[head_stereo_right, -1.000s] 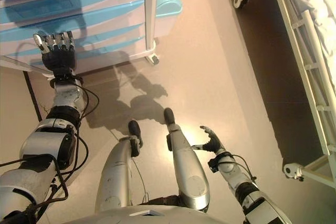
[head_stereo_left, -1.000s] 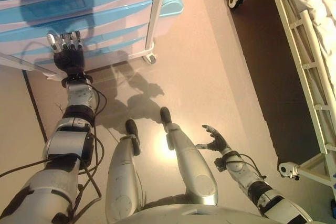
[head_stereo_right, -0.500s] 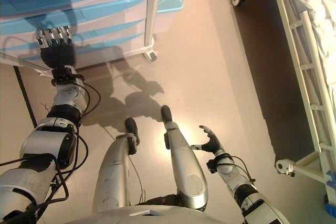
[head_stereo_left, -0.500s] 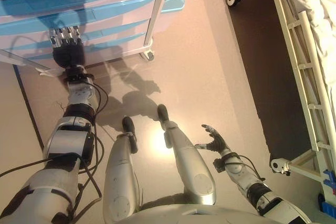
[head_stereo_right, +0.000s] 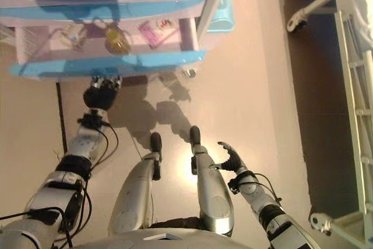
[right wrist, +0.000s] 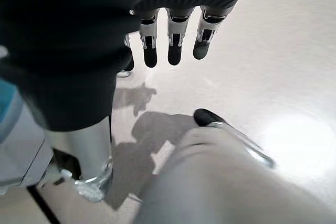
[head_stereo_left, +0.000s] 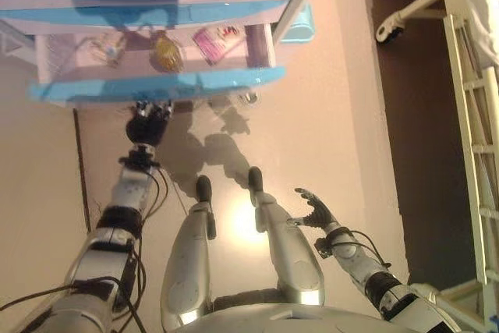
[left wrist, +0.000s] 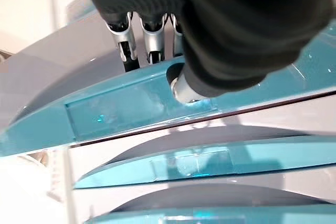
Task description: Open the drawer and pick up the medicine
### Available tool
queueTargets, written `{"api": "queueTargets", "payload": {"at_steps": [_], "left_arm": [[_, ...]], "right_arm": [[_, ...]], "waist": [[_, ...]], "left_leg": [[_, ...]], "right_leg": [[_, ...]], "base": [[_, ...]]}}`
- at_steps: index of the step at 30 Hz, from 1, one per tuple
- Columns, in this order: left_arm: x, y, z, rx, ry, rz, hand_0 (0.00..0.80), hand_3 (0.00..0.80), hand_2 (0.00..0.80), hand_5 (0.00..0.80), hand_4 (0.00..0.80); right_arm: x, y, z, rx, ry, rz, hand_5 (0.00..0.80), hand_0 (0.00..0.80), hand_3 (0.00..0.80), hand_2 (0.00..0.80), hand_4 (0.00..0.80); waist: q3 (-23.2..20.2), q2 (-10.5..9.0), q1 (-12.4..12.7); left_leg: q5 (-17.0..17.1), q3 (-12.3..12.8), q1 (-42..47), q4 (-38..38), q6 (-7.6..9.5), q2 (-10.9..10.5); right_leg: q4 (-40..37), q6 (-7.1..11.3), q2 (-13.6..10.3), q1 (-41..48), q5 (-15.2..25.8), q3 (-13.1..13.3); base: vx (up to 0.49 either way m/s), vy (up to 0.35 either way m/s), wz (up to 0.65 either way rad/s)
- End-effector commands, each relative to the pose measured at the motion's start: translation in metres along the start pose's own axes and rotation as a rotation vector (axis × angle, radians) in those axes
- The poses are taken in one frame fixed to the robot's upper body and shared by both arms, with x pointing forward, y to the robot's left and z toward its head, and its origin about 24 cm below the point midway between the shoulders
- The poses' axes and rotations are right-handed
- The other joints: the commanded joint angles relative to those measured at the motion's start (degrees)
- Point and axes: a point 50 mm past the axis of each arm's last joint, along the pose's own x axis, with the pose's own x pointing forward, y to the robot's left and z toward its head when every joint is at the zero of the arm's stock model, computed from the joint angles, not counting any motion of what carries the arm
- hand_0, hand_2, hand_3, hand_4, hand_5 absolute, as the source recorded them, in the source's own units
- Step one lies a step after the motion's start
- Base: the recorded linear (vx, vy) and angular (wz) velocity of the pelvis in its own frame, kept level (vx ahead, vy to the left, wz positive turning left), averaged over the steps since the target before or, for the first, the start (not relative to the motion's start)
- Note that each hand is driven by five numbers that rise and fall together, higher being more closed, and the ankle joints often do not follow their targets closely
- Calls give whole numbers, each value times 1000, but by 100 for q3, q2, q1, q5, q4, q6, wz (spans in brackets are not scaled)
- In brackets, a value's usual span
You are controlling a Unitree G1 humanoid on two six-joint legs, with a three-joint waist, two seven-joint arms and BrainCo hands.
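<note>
While your left hand (head_stereo_left: pixel 148 124) sits under the blue front of the pulled-out drawer (head_stereo_left: pixel 156 83), its fingers (left wrist: pixel 128 45) curl onto that front, thumb pressed on its face. Inside the drawer lie a yellow medicine bottle (head_stereo_left: pixel 166 51) and, just right of it, a pink packet (head_stereo_left: pixel 219 41). Well right of the drawer, your right hand (head_stereo_left: pixel 318 212) hangs spread and empty.

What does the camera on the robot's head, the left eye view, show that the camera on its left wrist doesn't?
Only the left eye view shows inside the pulled-out drawer: a pink packet, a yellowish round item, a clear item. It also shows the white bed frame and the open right hand hanging idle. Only the left wrist view shows, close up, fingertips hooked under the drawer front's edge. Both show the left hand at the translucent blue drawer front.
</note>
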Motion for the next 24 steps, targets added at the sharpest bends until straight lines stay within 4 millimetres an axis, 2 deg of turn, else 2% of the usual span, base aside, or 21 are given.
{"api": "queueTargets", "payload": {"at_steps": [1, 4, 5, 8, 9, 11, 13, 14, 18, 21, 24], "left_arm": [[26, -95, -11, 29, 88, -808, 800, 800, 800, 800, 800], [-25, -44, -47, -72, 230, -585, 800, 800, 800, 800, 800], [-43, -31, -53, -108, 256, -528, 800, 800, 800, 800, 800], [-105, 7, -73, -216, 352, -255, 800, 800, 800, 800, 800], [-134, 21, -79, -248, 408, -76, 800, 800, 800, 800, 800], [-169, 35, -85, -289, 461, 134, 800, 800, 800, 800, 800], [-215, 44, -91, -350, 517, 377, 800, 800, 800, 800, 800], [-220, 45, -91, -354, 523, 402, 800, 800, 800, 800, 800], [-267, 48, -90, -394, 614, 619, 800, 800, 800, 800, 800], [-281, 47, -87, -383, 639, 664, 800, 800, 800, 800, 800], [-284, 48, -84, -347, 651, 664, 800, 800, 800, 800, 800]], "right_arm": [[-15, -13, -22, -34, 64, -28, 0, 0, 0, 0, 0], [-18, -27, -31, -55, 117, -39, 0, 0, 0, 0, 0], [-20, -31, -35, -60, 133, -38, 0, 0, 0, 0, 0], [-27, -38, -47, -60, 188, -41, 0, 0, 0, 0, 0], [-30, -37, -52, -52, 212, -41, 0, 0, 0, 0, 0], [-34, -33, -58, -40, 242, -40, 0, 0, 0, 0, 0], [-42, -27, -70, -19, 311, -39, 0, 0, 0, 0, 0], [-43, -26, -72, -20, 318, -39, 0, 0, 0, 0, 0], [-58, -19, -97, -90, 492, 1, 0, 0, 0, 0, 0], [-70, -18, -111, -149, 606, 19, 0, 0, 0, 0, 0], [-77, -19, -120, -190, 682, 10, 0, 0, 0, 0, 0]], "waist": [[-575, 576, 372], [-724, 714, 512], [-778, 739, 538], [-992, 797, 630], [-1111, 800, 671], [-1270, 786, 698], [-1497, 778, 742], [-1517, 776, 745], [-1774, 788, 812], [-1876, 797, 848], [-1958, 806, 858]], "left_leg": [[-282, -275, -202, 226, -113, -102], [-150, -422, 109, -16, -181, -32], [-132, -457, 216, -82, -199, -13], [-79, -538, 567, -280, -246, 28], [-66, -548, 692, -344, -266, 45], [-47, -553, 869, -451, -285, 60], [-36, -577, 1069, -590, -309, 72], [-36, -578, 1095, -610, -312, 73], [-38, -631, 1347, -830, -316, 53], [-64, -666, 1485, -916, -300, 24], [-93, -687, 1597, -984, -275, -10]], "right_leg": [[285, -315, 206, 388, -468, -254], [236, -330, 133, 723, -544, -586], [213, -334, 120, 836, -568, -671], [86, -325, 87, 1208, -589, -904], [34, -316, 83, 1336, -590, -981], [-47, -299, 90, 1488, -581, -1060], [-172, -270, 97, 1662, -571, -1115], [-192, -266, 98, 1686, -569, -1121], [-406, -234, 102, 1907, -550, -1224], [-512, -215, 93, 2029, -537, -1284], [-590, -203, 90, 2108, -512, -1292]], "base": [[-67, -57, 42], [-25, -53, 38], [21, -55, 53], [50, -77, 39], [73, -87, 30], [83, -76, 34], [88, -47, 27], [56, -23, 24], [42, -22, 19], [27, -8, 15], [9, 3, 6]]}}
